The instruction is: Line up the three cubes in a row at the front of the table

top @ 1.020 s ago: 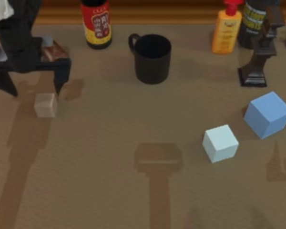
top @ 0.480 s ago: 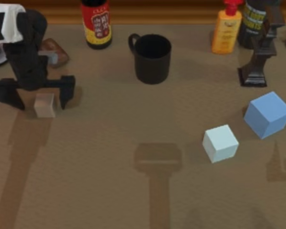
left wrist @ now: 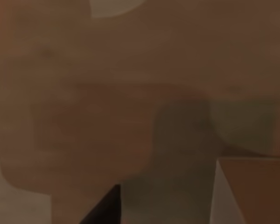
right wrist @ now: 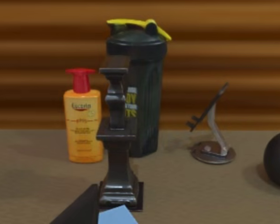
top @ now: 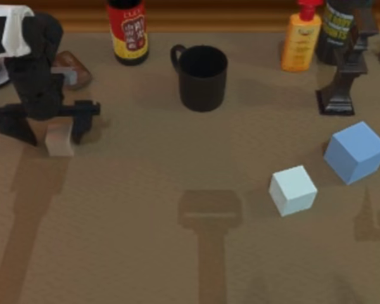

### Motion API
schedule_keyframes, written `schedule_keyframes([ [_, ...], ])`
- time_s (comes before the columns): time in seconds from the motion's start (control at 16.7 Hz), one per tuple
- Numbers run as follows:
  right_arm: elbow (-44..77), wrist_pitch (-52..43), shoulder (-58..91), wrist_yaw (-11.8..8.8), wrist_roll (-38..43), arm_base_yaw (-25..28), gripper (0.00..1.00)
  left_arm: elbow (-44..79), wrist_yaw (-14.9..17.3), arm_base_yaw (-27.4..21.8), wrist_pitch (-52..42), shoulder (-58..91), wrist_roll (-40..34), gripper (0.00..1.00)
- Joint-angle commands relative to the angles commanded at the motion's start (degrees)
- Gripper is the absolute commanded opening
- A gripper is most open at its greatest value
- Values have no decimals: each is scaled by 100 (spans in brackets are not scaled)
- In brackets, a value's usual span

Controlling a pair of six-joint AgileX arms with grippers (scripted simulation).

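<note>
The small beige cube (top: 61,143) rests on the table (top: 145,253) at the left. My left gripper (top: 49,125) is down over it, open. Its two dark fingers (top: 82,121) straddle the cube, which sits nearer the right finger. In the left wrist view the cube (left wrist: 252,191) fills one corner beside a single dark finger (left wrist: 102,209). The mint-white cube (top: 292,190) and the larger sky-blue cube (top: 356,152) lie apart at the right. The right arm is out of the top view. Its wrist view shows one dark finger (right wrist: 79,211) and a corner of the blue cube (right wrist: 117,216).
Along the back stand a soy-sauce bottle (top: 128,31), a black mug (top: 201,77), an orange lotion bottle (top: 301,42), a dark shaker (top: 342,22) and a dark pedestal (top: 341,85). A brown lump (top: 73,66) lies behind the left gripper. A phone stand (right wrist: 212,140) is at far right.
My left gripper has come forward and down from behind the beige cube until its fingers straddle it, and they have drawn in slightly. The cubes have not moved.
</note>
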Motion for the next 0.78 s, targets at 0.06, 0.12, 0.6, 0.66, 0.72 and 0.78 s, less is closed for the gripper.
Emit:
schedule_keyframes([
  [0.06,0,0,0,0,0,0,100,0,0,0,0,0,0,40],
  [0.12,0,0,0,0,0,0,100,0,0,0,0,0,0,32],
  [0.6,0,0,0,0,0,0,100,0,0,0,0,0,0,0],
  [0.66,0,0,0,0,0,0,100,0,0,0,0,0,0,0],
  [0.72,0,0,0,0,0,0,100,0,0,0,0,0,0,0],
  [0.78,0,0,0,0,0,0,100,0,0,0,0,0,0,0],
])
